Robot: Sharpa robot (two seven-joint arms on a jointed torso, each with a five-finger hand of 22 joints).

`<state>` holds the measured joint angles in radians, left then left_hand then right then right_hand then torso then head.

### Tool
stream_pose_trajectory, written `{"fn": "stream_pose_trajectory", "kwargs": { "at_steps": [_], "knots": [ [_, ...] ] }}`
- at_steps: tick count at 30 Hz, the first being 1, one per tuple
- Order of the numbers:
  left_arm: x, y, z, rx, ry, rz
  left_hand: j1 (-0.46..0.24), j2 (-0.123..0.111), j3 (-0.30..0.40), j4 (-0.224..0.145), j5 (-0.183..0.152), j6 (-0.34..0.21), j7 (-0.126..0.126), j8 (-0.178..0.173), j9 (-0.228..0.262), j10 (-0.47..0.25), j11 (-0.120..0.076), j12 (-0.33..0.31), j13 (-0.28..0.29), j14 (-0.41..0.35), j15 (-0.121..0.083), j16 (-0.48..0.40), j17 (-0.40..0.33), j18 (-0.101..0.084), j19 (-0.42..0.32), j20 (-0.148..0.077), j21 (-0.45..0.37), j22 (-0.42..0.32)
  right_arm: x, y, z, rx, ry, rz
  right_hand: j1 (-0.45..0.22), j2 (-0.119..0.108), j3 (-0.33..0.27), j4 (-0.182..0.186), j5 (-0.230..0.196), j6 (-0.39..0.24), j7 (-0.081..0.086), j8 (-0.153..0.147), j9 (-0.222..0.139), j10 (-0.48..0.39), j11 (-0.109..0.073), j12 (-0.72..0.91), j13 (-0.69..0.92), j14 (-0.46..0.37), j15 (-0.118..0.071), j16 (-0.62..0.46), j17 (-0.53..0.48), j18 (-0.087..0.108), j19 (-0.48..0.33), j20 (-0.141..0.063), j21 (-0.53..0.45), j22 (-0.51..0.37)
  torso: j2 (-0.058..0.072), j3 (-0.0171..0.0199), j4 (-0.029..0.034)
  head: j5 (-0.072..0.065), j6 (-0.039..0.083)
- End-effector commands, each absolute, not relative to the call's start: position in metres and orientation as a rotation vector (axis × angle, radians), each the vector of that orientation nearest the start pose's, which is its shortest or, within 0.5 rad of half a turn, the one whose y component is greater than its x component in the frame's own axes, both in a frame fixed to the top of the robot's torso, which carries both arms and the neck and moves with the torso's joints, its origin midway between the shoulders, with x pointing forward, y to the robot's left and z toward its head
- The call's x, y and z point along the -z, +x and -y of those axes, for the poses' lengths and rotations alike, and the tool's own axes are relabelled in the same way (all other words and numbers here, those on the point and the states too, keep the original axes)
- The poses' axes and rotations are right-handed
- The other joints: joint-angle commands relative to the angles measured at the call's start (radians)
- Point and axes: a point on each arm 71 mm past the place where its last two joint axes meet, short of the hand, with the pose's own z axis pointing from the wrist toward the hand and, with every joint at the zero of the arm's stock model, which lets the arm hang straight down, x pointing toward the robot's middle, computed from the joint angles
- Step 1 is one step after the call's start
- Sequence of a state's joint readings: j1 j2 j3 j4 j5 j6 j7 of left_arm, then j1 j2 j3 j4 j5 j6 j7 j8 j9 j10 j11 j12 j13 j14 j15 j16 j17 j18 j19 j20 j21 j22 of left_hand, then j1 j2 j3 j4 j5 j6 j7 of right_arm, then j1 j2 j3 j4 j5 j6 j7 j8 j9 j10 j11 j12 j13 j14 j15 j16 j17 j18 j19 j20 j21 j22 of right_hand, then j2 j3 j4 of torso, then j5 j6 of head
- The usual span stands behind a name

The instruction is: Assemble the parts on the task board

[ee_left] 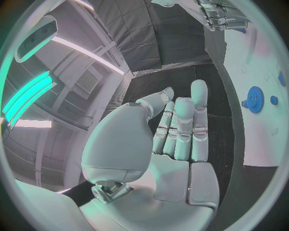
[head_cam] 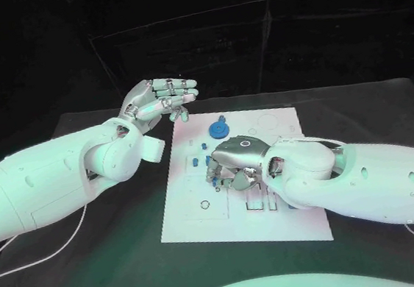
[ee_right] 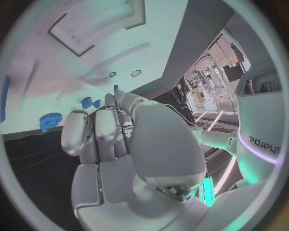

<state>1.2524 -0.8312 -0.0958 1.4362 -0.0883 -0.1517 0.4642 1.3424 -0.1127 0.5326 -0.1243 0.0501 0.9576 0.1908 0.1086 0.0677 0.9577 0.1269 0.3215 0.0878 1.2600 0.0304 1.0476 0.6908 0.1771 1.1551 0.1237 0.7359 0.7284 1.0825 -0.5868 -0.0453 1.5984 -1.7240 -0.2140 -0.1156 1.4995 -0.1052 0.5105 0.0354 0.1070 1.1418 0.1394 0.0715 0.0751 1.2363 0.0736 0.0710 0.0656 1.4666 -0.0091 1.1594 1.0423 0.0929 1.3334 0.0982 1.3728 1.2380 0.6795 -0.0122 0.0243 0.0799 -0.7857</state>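
Black worktop (head_cam: 101, 280) under dark drapes. Left hand (head_cam: 160, 97) raised off the board's far-left corner, fingers curled, apparently holding nothing. White task board (head_cam: 295, 218) mid-table, blue gear (head_cam: 221, 127) standing near its far edge. Right hand (head_cam: 238, 162) hovering over mid-board, probably to seat a small blue part; grip unclear. Next: careful alignment.

The left hand (head_cam: 160, 97) is raised, fingers curled loosely together, holding nothing visible. The right hand (head_cam: 238, 159) is lowered palm-down, fingers bent downward; whether it grips anything cannot be determined.
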Motion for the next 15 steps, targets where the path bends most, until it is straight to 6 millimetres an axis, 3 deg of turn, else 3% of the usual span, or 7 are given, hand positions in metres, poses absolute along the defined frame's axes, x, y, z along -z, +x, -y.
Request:
{"fn": "stream_pose_trajectory", "kwargs": {
  "at_steps": [1, 15],
  "knots": [
    [0.1697, 0.5034, -0.2184, 1.649, -0.917, -1.449, -0.002, 0.004, 0.001, -0.005, 0.005, -0.004, 0.003, 0.001, -0.001, -0.008, -0.001, 0.004, -0.002, -0.008, -0.002, -0.006, -0.001, 0.006, -0.006, 0.0, -0.005, -0.001, 0.226, 0.4151, 0.0454, -0.845, -0.621, -1.691, -0.01, -0.003, 0.006, -0.001, 0.004, 0.001, 0.007, -0.005, 0.001, -0.003, 0.003, -0.005, 0.001, 0.025, 0.001, 0.003, -0.001, -0.015, 0.008, 0.001, 0.005, 0.001, 0.0, 0.0001, -0.0007, 0.001, -0.003],
    [0.1702, 0.5043, -0.2198, 1.645, -0.919, -1.449, -0.002, 0.005, 0.001, -0.005, 0.005, -0.005, 0.003, 0.001, -0.001, -0.01, -0.001, 0.004, -0.002, -0.008, -0.001, -0.007, -0.002, 0.006, -0.006, 0.0, -0.006, -0.001, 0.2288, 0.4145, 0.0454, -0.817, -0.638, -1.709, -0.013, -0.003, 0.007, -0.004, 0.003, 0.001, 0.007, -0.005, 0.001, -0.003, 0.003, -0.004, 0.002, 0.025, 0.001, 0.005, 0.0, -0.017, 0.014, 0.001, 0.01, 0.01, -0.001, -0.0004, -0.0006, 0.001, -0.006]
  ]
}}
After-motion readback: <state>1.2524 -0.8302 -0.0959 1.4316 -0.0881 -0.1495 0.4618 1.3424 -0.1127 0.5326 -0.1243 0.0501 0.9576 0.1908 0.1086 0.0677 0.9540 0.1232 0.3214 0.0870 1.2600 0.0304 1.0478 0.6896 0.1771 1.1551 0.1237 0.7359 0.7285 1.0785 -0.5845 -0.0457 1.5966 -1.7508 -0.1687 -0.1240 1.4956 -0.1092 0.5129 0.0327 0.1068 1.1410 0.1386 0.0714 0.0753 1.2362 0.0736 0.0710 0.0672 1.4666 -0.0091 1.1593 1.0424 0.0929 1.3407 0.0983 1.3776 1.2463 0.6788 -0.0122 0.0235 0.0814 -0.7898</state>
